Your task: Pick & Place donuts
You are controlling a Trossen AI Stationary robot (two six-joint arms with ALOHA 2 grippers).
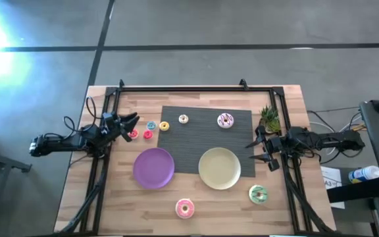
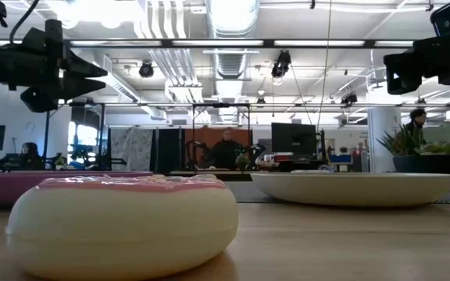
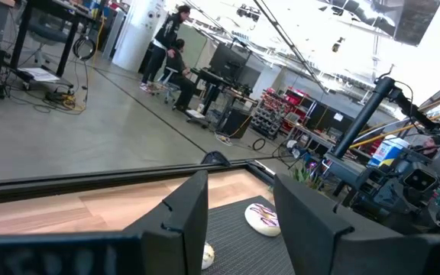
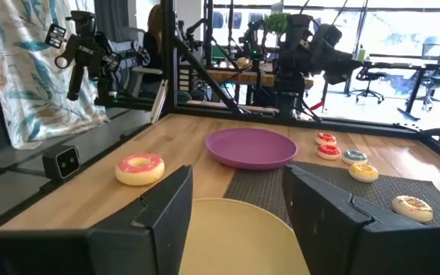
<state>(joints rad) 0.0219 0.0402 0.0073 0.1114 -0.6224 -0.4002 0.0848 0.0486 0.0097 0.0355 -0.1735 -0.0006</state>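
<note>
Both grippers are open, empty and raised above the table. My left gripper (image 1: 129,125) (image 3: 239,229) hovers at the table's left, above the row of tiny donuts: two red (image 1: 134,134) (image 1: 147,134), blue (image 1: 151,125), yellow (image 1: 164,126) and white (image 1: 183,119). My right gripper (image 1: 258,150) (image 4: 235,221) hovers at the right, just beyond the cream plate's (image 1: 219,168) right rim. The white-brown donut (image 1: 225,120) (image 3: 263,217) lies flat on the dark mat. The pink donut (image 1: 185,208) (image 4: 139,169) and the green donut (image 1: 258,194) lie flat on the wood near the near edge.
A purple plate (image 1: 154,167) sits left of the cream plate, both overlapping the dark mat (image 1: 196,141). A small potted plant (image 1: 268,118) stands at the far right beside the right arm. A black frame (image 1: 196,87) borders the table. People are in the room beyond.
</note>
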